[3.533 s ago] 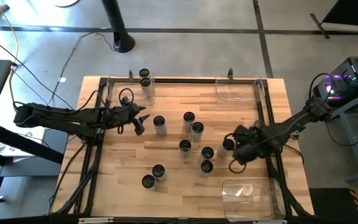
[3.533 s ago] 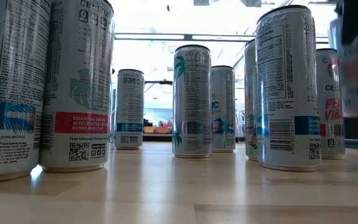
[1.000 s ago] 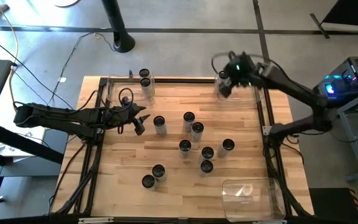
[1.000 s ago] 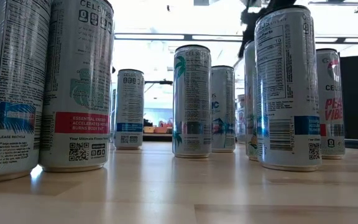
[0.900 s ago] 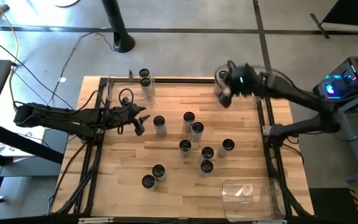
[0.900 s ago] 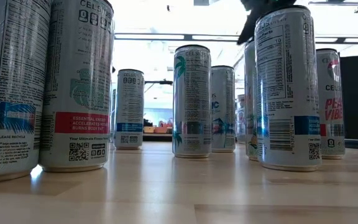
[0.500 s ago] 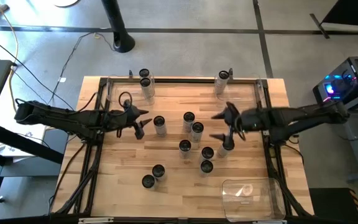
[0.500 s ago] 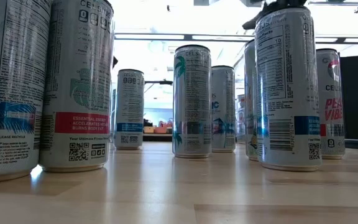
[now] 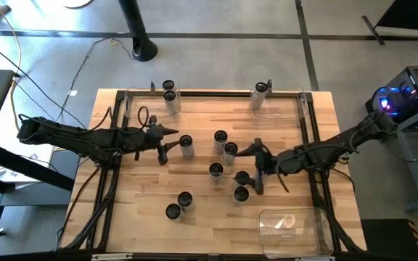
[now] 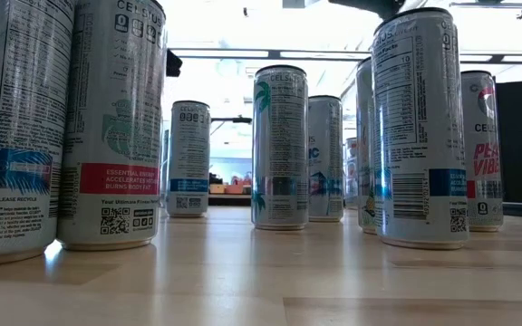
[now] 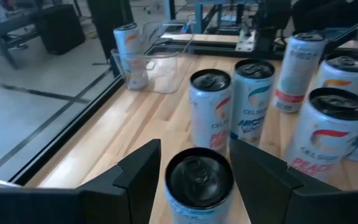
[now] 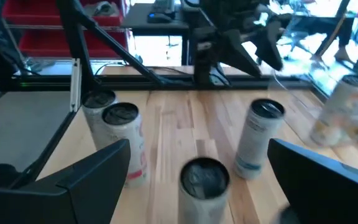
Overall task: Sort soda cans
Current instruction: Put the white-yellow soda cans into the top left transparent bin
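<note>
I count twelve soda cans [image 9: 220,138], all slim, upright, with dark tops, silvery rims and pale printed sides. Two stand touching at the desk's far-left corner [image 9: 169,92], inside a clear bin. One stands alone near the far-right corner [image 9: 260,90], also in a clear bin. Seven cluster around the desk's middle: one left of centre [image 9: 186,143], a close pair at centre [image 9: 229,150], one just nearer [image 9: 215,171], and three towards the right [image 9: 242,178]. The last two stand close together towards the near-left [image 9: 173,211]. From table height I read Celsius labels on the nearest cans [image 10: 116,127].
</note>
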Tool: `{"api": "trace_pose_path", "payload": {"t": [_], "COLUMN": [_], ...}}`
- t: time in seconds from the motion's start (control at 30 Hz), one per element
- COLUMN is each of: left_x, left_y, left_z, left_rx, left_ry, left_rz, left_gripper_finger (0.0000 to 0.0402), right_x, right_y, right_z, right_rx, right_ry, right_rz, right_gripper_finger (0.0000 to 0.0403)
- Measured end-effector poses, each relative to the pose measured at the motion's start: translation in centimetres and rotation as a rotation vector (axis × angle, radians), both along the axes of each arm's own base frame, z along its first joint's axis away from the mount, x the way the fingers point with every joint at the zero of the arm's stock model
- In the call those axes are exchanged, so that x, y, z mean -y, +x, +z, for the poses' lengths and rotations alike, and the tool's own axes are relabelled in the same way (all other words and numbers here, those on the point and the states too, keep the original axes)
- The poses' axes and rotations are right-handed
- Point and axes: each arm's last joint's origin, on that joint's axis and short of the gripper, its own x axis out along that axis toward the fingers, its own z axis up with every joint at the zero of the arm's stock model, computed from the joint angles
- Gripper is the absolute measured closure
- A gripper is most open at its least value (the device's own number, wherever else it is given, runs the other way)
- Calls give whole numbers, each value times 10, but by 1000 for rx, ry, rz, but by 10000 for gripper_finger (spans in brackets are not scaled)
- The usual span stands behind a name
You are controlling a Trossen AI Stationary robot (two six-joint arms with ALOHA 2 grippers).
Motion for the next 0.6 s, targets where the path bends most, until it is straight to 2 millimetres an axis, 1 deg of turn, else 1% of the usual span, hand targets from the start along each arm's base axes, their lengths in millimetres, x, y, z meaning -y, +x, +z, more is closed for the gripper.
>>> {"api": "trace_pose_path", "payload": {"t": [0.13,0.23,0.37,0.6], "left_x": [1,1,1,5], "left_y": [0,1,1,2], "left_z": [1,2,2,5], "left_rx": [8,17,8,37], "left_ry": [-6,-2,34,44], "left_rz": [-16,-17,-33,-57], "left_gripper_finger": [216,216,216,216], "right_x": [1,4,7,6], "right_y": [15,20,23,23], "right_z": [-8,-9,-4,-1], "right_rx": [15,36,98,126], "right_ry": [-15,24,68,30], "right_rz": [-7,-14,-30,-20], "right_gripper_finger": [27,27,27,27]}}
